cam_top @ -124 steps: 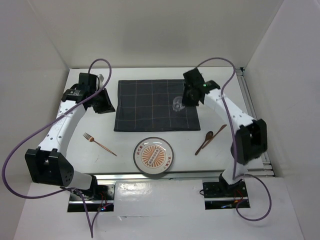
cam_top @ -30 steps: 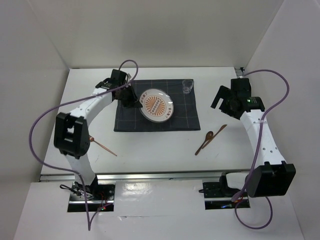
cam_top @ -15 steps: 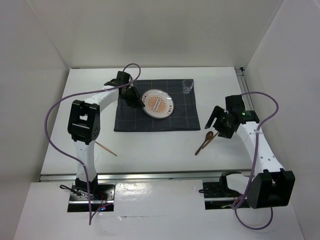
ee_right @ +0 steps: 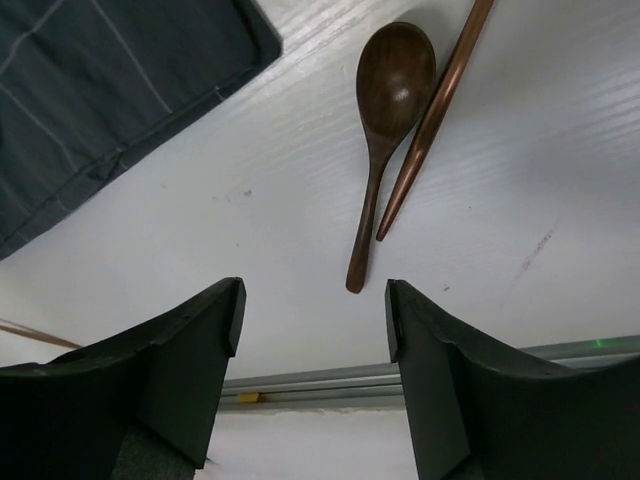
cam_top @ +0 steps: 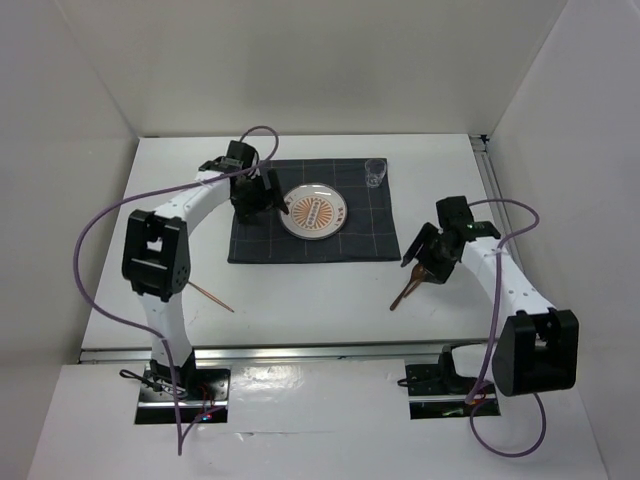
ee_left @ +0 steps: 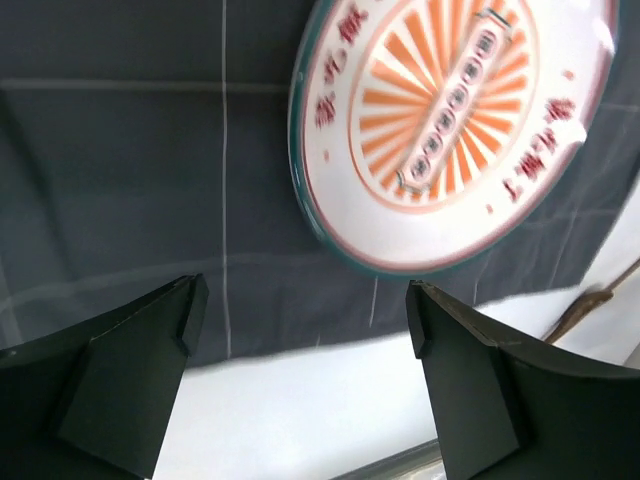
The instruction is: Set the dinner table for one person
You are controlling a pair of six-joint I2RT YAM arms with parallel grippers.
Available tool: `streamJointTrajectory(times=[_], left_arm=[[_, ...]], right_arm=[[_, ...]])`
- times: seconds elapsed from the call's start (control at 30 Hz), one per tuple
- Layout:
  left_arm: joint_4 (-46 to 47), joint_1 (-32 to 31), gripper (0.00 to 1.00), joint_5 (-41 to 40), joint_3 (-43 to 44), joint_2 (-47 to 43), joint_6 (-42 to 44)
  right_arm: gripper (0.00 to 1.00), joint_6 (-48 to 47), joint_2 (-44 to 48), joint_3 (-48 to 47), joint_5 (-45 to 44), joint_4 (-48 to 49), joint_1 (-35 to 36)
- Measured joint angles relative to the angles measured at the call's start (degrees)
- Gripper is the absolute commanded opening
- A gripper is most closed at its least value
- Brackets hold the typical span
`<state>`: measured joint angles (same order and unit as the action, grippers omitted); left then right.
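A white plate with an orange sunburst pattern lies flat on the dark grey grid-lined cloth, which is spread on the white dinner table. My left gripper hovers at the plate's left edge, open and empty. In the left wrist view the plate sits beyond the wide-apart fingers. My right gripper hangs open over a brown wooden spoon and a copper-coloured utensil lying beside it. Neither utensil is between the fingers.
A small clear glass stands at the cloth's far right corner. A copper fork lies on the table at the front left, partly hidden by the left arm. The table's metal front rail shows below the right gripper.
The left gripper has opened and let go of the plate, which now lies flat on the cloth. The right arm has swung down over the spoon, its jaws narrowing somewhat.
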<state>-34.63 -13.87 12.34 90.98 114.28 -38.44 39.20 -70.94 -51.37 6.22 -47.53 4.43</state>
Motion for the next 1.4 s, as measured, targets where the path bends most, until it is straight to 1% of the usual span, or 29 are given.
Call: streamJointTrajectory(times=[0.07,0.1,0.17,0.23,0.33,0.43,0.77,0.8,0.83,0.87,0.9,0.97,1.0,1.03,1.07,1.1,1.13,1.17,1.2,1.3,1.37,1.4], left_arm=[[-0.74,-0.31,1.0,-1.46,-1.81,-4.7,0.74],[-1.38,-0.68,1.0,-2.16,-2.54,-7.54,0.92],[-1.9,-1.66,1.0,-3.3,-3.21,-12.28,1.14],[-1.99,-3.17,1.0,-3.93,-4.0,-17.22,1.92],[-2.32,-4.48,0.99,-4.61,-5.25,-20.83,2.29],[-2.84,-5.38,0.98,-4.79,-7.56,-22.51,2.4],[-4.24,-7.08,0.97,-5.53,-13.25,-22.53,2.36],[-4.28,-7.26,0.97,-5.57,-13.46,-22.53,2.36],[-4.35,-7.45,0.97,-5.68,-13.55,-22.53,2.36],[-4.37,-7.58,0.97,-5.75,-13.57,-22.53,2.36],[-4.31,-7.67,0.97,-6.01,-13.57,-22.53,2.36],[-4.31,-7.65,0.97,-6.19,-13.57,-22.56,2.36],[-4.31,-7.65,0.96,-6.25,-13.57,-22.56,2.38],[-4.33,-7.65,0.96,-6.36,-13.57,-22.56,2.4],[-4.33,-7.65,0.96,-6.43,-13.57,-22.56,2.4],[-4.35,-7.65,0.96,-6.54,-13.57,-22.56,2.43],[-4.35,-7.65,0.96,-6.56,-13.57,-22.56,2.43],[-4.37,-7.65,0.96,-6.58,-13.57,-22.56,2.43],[-4.37,-7.65,0.96,-6.62,-13.57,-22.67,2.43],[-4.66,-7.65,0.96,-7.08,-13.57,-23.3,2.43],[-5.18,-7.65,0.91,-7.96,-13.57,-24.22,2.32],[-5.44,-7.65,0.91,-8.39,-13.6,-24.85,2.14]], right_arm=[[0.66,0.37,-1.68,1.62,-0.17,1.68,0.81],[0.61,0.63,-2.84,2.47,-0.24,2.38,1.36],[0.58,1.16,-4.83,3.58,-0.94,3.72,2.38],[0.56,1.7,-6.73,4.17,-1.4,5.07,3.34],[0.56,1.97,-8.72,4.63,-2.05,6.8,4.13],[0.56,2.12,-10.34,5.05,-2.56,8.5,4.33],[0.56,2.14,-14.4,5.33,-4.35,11.58,4.79],[0.53,2.14,-14.47,5.33,-4.33,11.87,4.81],[0.46,2.12,-14.73,5.4,-4.57,12.33,4.96],[0.44,2.12,-15.17,5.73,-4.92,12.98,5.05],[0.38,2.16,-15.72,6.03,-5.11,13.4,5.2],[0.37,2.23,-15.78,6.01,-5.66,13.68,5.49],[0.35,2.23,-15.87,6.01,-5.86,13.84,5.57],[0.28,2.19,-15.89,6.01,-6.08,13.84,5.7],[0.25,2.12,-15.89,6.01,-6.34,13.9,5.79],[0.14,2.19,-15.93,6.01,-6.67,13.86,5.84],[0.14,2.29,-15.96,6.01,-6.88,13.84,5.84],[0.05,2.51,-15.96,5.92,-7.23,13.66,5.97],[0.0,2.29,-15.96,5.81,-7.58,13.51,6.16],[0.0,2.36,-15.65,4.7,-10.47,11.58,7.82],[0.0,1.92,-15.06,2.67,-12.35,9.07,9.33],[0.0,1.38,-14.64,0.7,-13.07,7.61,10.14]])
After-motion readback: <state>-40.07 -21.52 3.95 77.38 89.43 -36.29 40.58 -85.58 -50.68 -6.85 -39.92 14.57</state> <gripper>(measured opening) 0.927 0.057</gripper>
